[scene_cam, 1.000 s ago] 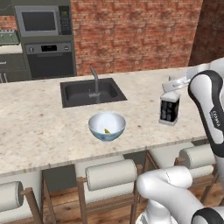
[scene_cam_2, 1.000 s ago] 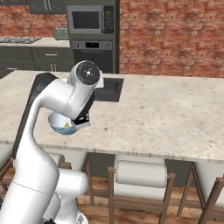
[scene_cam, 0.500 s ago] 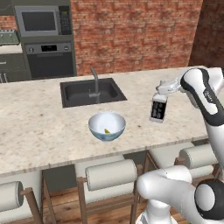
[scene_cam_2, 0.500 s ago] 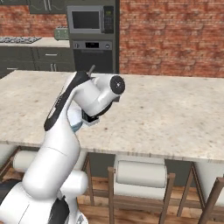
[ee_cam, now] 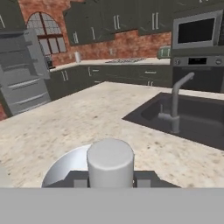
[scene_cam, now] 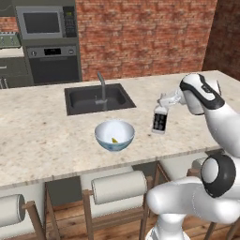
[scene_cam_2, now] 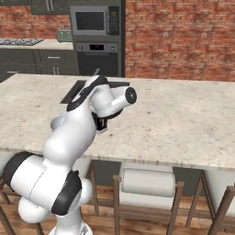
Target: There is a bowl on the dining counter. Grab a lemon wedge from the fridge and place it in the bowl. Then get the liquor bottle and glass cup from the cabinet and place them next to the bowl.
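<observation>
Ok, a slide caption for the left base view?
Claw grips the liquor bottle by its neck, right of the bowl holding a lemon wedge.

1. Speckled beige surface (scene_cam: 42,140), the landmark; a dark sink (scene_cam: 98,98) with a grey faucet (scene_cam: 101,84) is set into it.
2. Behind it: red brick wall (scene_cam: 140,37), microwave (scene_cam: 44,22) above oven (scene_cam: 54,63).
3. Below its near edge: cushioned stools (scene_cam: 119,187) on a wooden floor (scene_cam: 117,229).

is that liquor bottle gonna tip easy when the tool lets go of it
Possibly. The liquor bottle is tall and narrow, so a sideways nudge could topple it. The tool grips it at the neck, well above the base, so any wobble is magnified. It looks rigid, and the counter is flat.
</observation>
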